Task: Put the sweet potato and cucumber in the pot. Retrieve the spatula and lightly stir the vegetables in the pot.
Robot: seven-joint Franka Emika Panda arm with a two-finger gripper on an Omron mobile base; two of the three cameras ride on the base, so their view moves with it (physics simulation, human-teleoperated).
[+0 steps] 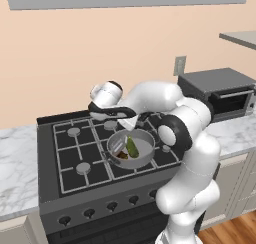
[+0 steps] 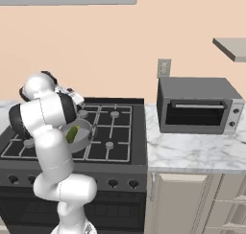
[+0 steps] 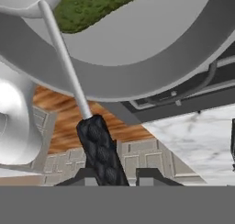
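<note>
The pot (image 1: pixel 146 144) sits on the stove's front middle burner. Inside it lie the green cucumber (image 1: pixel 132 148) and, to its left, the brown sweet potato (image 1: pixel 121 153). My gripper (image 1: pixel 131 122) hangs just above the pot's far rim, shut on the spatula (image 1: pixel 129 131), which points down into the pot. In the hand view the spatula's black handle (image 3: pixel 98 145) stands between the tips of my gripper (image 3: pixel 117 176), close against the left one. Its thin grey shaft runs up across the pot's wall (image 3: pixel 160 58) towards the cucumber (image 3: pixel 96 5). My arm hides part of the pot (image 2: pixel 85 132) and cucumber (image 2: pixel 72 134).
The black gas stove (image 1: pixel 75 153) has several burners and a row of knobs along its front. A grey toaster oven (image 1: pixel 220 90) (image 2: pixel 197 106) stands on the marble counter (image 2: pixel 192 151) to the right. A range hood hangs overhead.
</note>
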